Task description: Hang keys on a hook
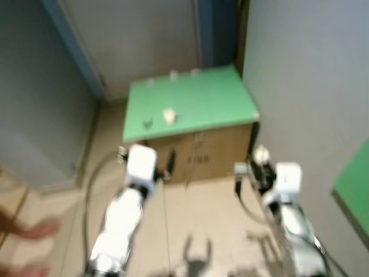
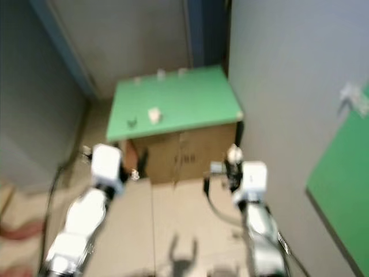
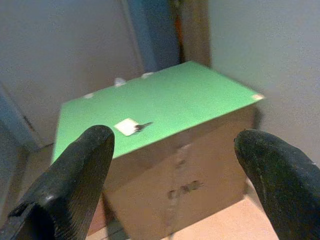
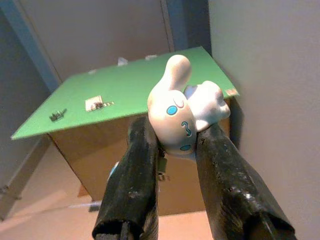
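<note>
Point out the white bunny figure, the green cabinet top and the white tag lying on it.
white bunny figure (image 4: pixel 176 117): right wrist view, its face.
green cabinet top (image 3: pixel 190 100): left wrist view, bare middle.
white tag (image 3: pixel 126 126): left wrist view, its centre.

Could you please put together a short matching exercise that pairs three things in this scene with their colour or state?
Things:
1. Left gripper
2. Right gripper
3. Cabinet top

States or colours:
A. Green
B. Fingers spread apart, holding nothing
C. Shut on a white rabbit-shaped figure

Pairs: 1-B, 2-C, 3-A
</note>
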Robot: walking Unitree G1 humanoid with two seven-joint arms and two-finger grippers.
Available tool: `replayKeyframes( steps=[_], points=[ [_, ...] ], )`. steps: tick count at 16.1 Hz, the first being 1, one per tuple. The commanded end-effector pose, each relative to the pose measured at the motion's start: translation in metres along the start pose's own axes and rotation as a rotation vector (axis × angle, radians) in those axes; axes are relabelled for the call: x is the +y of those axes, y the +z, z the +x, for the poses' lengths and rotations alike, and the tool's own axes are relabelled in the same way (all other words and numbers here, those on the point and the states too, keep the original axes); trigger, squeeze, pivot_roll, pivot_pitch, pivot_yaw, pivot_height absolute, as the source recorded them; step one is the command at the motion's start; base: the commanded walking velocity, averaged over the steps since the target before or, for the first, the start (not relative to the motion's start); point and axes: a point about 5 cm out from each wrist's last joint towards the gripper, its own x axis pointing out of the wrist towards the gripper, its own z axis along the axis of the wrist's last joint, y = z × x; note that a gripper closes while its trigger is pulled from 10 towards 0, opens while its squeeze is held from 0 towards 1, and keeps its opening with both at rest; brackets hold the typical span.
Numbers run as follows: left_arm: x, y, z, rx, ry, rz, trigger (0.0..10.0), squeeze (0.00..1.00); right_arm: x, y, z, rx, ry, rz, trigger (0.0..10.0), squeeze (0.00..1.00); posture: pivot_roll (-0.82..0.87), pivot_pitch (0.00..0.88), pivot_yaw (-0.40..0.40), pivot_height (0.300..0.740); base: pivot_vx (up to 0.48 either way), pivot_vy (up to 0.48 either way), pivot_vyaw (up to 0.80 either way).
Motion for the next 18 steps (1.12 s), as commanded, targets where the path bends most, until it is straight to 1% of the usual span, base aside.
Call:
replayKeyframes(
  steps=[1, 4, 13, 16, 17, 18],
  points=[
    [0.005, 0.001, -0.001, -0.003, -0.001, 0.026, 10.0, 0.0, 0.002, 0.003, 0.001, -0.018, 0.0, 0.011, 0.0, 0.0, -0.24, 0.0, 0.143, 0.74, -0.266, 0.0, 0.0],
    [0.005, 0.001, -0.001, 0.002, 0.008, 0.035, 10.0, 0.0, 0.002, 0.002, 0.0, -0.016, -0.001, 0.015, 0.0, 0.0, -0.24, 0.0, 0.141, 0.74, -0.285, 0.0, 0.0],
    [0.004, -0.001, 0.0, 0.006, -0.002, 0.027, 10.0, 0.0, 0.003, 0.004, 0.001, -0.024, 0.011, 0.018, 0.0, 0.0, -0.25, 0.0, 0.142, 0.74, -0.362, 0.0, 0.0],
    [0.003, -0.001, 0.001, 0.004, -0.018, 0.015, 10.0, 0.0, 0.002, 0.006, 0.002, -0.028, 0.013, 0.017, 0.0, 0.0, -0.25, 0.0, 0.144, 0.74, 0.0, 0.0, 0.0],
    [0.004, -0.002, 0.002, 0.021, -0.019, 0.037, 10.0, 0.0, 0.005, 0.011, 0.004, -0.04, 0.032, 0.024, 0.0, 0.0, -0.25, 0.0, 0.147, 0.74, 0.0, 0.0, 0.0],
    [0.006, -0.006, 0.004, 0.052, -0.022, 0.041, 10.0, 0.0, 0.01, 0.018, 0.007, -0.043, 0.087, 0.042, 0.0, 0.0, -0.25, 0.0, 0.149, 0.74, 0.0, 0.0, 0.0]
  ],
)
